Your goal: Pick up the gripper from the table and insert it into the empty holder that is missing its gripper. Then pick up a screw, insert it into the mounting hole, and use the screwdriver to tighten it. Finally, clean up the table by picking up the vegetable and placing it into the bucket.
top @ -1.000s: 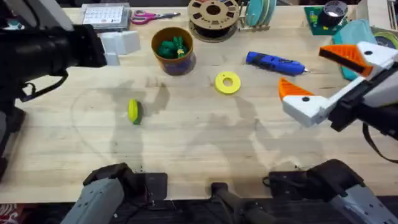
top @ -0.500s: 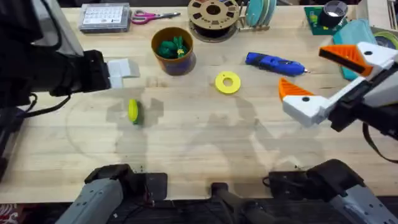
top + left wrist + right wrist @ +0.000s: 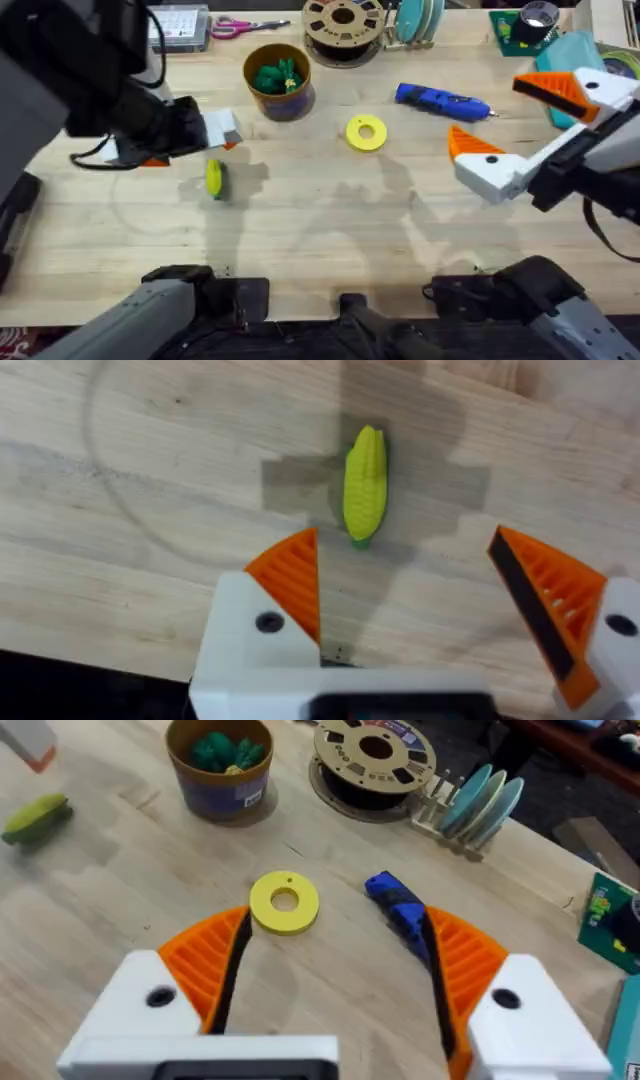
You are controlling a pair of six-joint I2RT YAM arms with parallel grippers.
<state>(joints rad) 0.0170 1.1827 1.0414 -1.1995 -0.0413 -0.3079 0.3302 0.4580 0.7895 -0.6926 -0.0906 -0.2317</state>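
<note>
Screwdriver (image 3: 400,910) partly hidden behind the spread right end effector (image 3: 335,975); left end effector (image 3: 420,600) also spread.

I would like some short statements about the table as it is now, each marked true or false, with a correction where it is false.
1. The bucket has green items inside. True.
2. The left gripper is shut on the toy corn. False: its jaws are open and the corn lies on the table ahead of them, not held.
3. The screwdriver lies on the table, not held. True.
4. The yellow ring is inside the bucket. False: it lies on the table beside the screwdriver.
5. The right gripper is open. True.
</note>
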